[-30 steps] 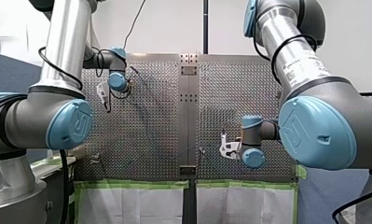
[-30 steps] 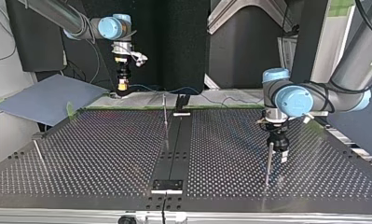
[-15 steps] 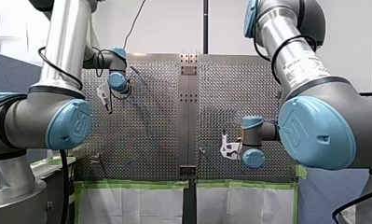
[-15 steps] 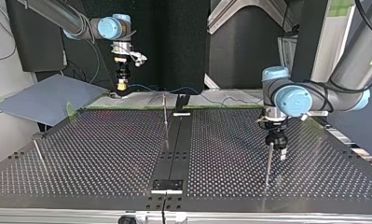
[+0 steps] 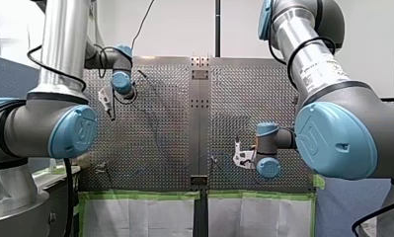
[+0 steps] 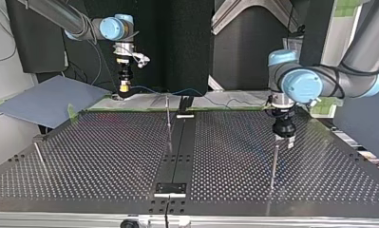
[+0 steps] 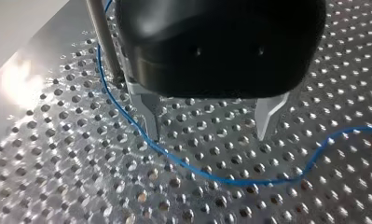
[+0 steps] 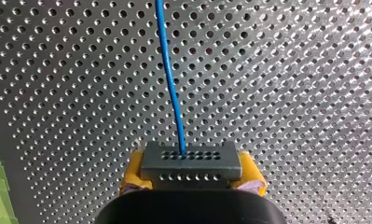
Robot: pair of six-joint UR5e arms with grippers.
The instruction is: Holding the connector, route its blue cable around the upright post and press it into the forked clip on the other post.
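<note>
In the right wrist view my right gripper point(image 8: 191, 176) is shut with its yellow pads point(image 8: 131, 171) on a grey connector point(image 8: 191, 159). A blue cable point(image 8: 170, 74) runs from the connector out over the perforated table. In the left wrist view my left gripper point(image 7: 209, 125) is open, its metal fingers point(image 7: 150, 116) hovering over a loop of the blue cable point(image 7: 211, 176) on the table. A thin upright post point(image 7: 101, 42) stands right beside one finger. In the top view my left gripper point(image 6: 283, 134) hangs just above that post point(image 6: 274, 164), and my right gripper point(image 6: 124, 86) is at the far left.
A second thin post point(image 6: 168, 116) stands near the dark centre strip point(image 6: 177, 156), and a third, leaning post point(image 6: 39, 154) stands at the top view's left. A blue-grey sheet point(image 6: 49, 97) lies off the table's far left corner. Green tape edges the table point(image 5: 145, 193).
My left gripper has risen off the post at the top view's right and moved slightly away from it, still open. My right gripper has stayed almost still with the connector.
</note>
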